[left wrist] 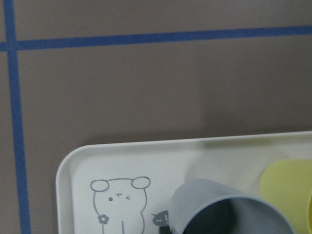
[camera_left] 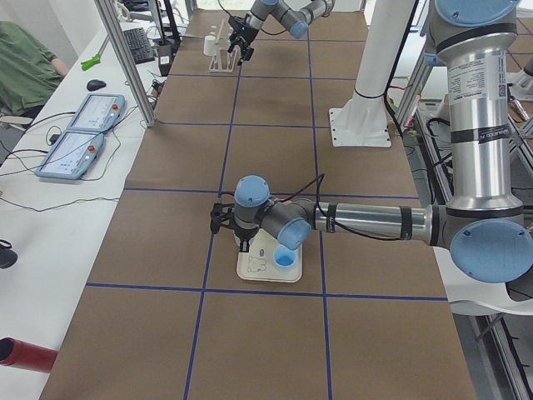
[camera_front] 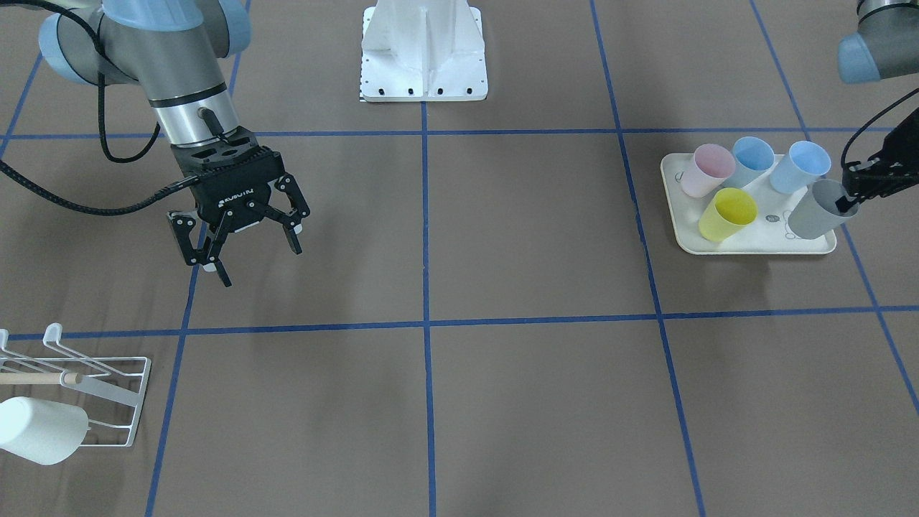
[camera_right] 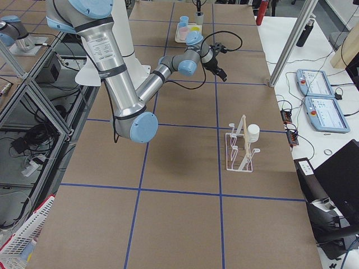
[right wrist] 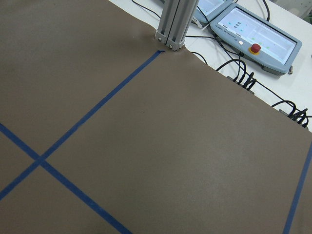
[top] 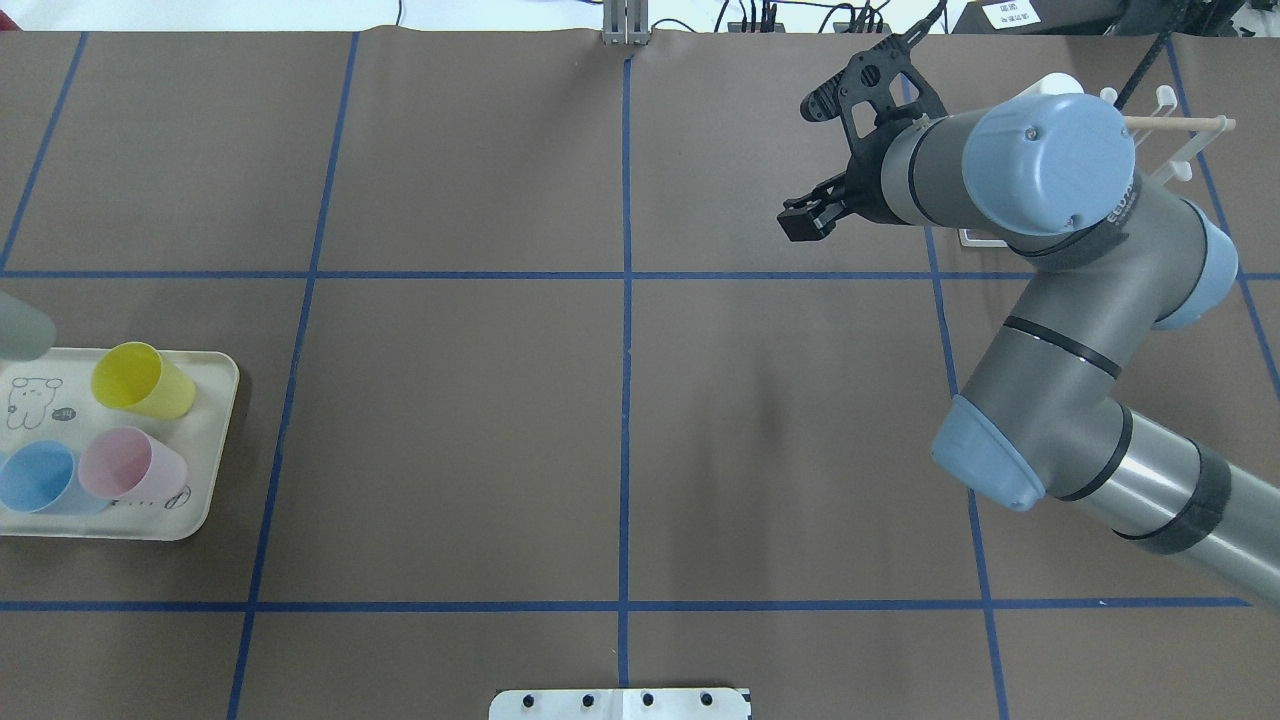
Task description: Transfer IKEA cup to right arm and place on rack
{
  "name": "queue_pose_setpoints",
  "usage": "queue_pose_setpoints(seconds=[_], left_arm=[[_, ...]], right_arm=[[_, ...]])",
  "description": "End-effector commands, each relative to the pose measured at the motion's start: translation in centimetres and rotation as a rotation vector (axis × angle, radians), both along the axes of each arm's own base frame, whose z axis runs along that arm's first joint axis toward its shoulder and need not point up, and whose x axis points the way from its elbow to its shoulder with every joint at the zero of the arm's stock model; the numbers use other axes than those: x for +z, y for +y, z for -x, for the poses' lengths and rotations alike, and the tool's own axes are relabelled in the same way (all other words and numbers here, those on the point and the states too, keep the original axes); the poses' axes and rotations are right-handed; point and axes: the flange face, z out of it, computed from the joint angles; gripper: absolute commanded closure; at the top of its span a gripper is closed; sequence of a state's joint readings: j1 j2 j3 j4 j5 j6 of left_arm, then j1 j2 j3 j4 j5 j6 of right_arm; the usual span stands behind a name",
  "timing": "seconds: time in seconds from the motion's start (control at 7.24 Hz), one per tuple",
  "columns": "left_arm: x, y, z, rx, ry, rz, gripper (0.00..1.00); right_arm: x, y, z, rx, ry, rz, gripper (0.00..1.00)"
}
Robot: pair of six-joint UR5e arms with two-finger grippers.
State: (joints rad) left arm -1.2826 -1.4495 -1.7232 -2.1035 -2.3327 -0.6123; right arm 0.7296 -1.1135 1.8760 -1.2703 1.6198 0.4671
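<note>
Grey cup [camera_front: 817,210]: at 3 o'clock in the front-facing view, over the 3 o'clock end of the tray. Tilted, mouth turned up toward 2 o'clock. Unclear whether its base touches the tray.

Left gripper [camera_front: 847,201]: at the far 3 o'clock edge of that view. Jaws grasping the grey cup by its rim.

Tray [camera_front: 754,243]: cream, with a small bear drawing. Flat on the tabletop at 3 o'clock.

Other cups on the tray: yellow cup [camera_front: 727,214] just beside the grey cup, at its 9 o'clock. Pink cup [camera_front: 707,169], blue cup [camera_front: 752,159] and second blue cup [camera_front: 800,165] in a row along the tray's 12 o'clock side.

Right arm [camera_front: 165,64]: grey tube with pale blue caps, entering from 11 o'clock.

Right gripper [camera_front: 255,262]: at about 9 o'clock, well apart from the tray and the grey cup. Jaws released and spread wide, nothing between them, above bare tabletop.

Rack [camera_front: 122,402]: white wire, at 8 o'clock near the view's corner, with upturned prongs. Pale wooden rod [camera_front: 36,378] across it.

White cup [camera_front: 39,429]: on the rack, lying on its side, at the rack's 7 o'clock end.

Tabletop [camera_front: 531,237]: brown, marked into squares by blue tape.
</note>
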Motion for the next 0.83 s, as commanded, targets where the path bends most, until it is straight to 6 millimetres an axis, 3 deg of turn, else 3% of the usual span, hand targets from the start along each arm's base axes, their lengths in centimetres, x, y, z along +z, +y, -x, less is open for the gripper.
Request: queue_pose_setpoints(seconds=[0.0, 0.14, 0.41, 0.69], left_arm=[[-8.9, -2.6, 3.8, -0.075, 0.055, 0.028, 1.0], [-12.6, -3.5, 3.5, -0.078, 0.068, 0.042, 1.0], [-18.8, -4.6, 2.4, -0.095, 0.232, 0.133, 1.0], [-25.7, -5.7, 1.6, -0.122, 0.359, 0.222, 1.0]], right_arm=[[-2.8, 0.2, 1.1, -0.011, -0.037, -0.027, 0.01], [-4.0, 0.3, 1.4, -0.016, -0.049, -0.042, 0.01], [-8.2, 0.7, 2.4, -0.028, -0.141, -0.12, 0.0], [-10.3, 2.0, 3.9, -0.037, -0.166, -0.153, 0.01]])
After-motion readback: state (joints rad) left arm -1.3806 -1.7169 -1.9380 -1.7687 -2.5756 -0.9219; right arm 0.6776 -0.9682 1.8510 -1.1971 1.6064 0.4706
